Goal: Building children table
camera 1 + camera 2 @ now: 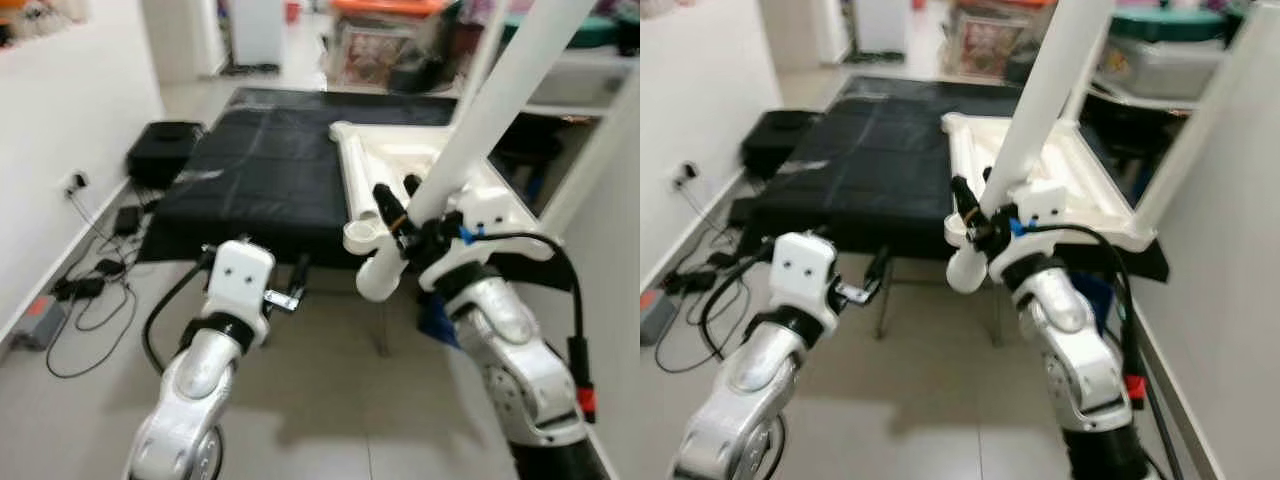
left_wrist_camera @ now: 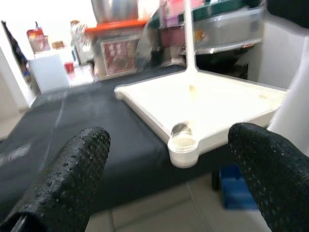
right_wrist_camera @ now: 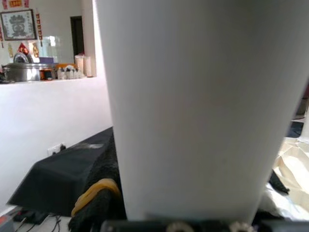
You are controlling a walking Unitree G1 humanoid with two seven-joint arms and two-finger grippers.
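The left end effector [image 1: 293, 290] hangs low in front of the black tabletop [image 1: 260, 170], its fingers [image 2: 72, 179] spread wide and holding nothing, aimed at the near corner of the upturned white top [image 2: 212, 108] lying on that surface. At that corner an empty round socket [image 2: 182, 141] waits for a leg. Farther right, the right end effector [image 1: 400, 215] is clamped around a white leg [image 1: 480, 120], tilted, its lower end above and beside the socket, not yet seated as far as I can tell. One leg [image 2: 189, 34] already stands upright at the far corner (another white post at the right edge may be a second, but I cannot tell). By my judgement the build is partly done: this leg must be seated, and others likely remain.
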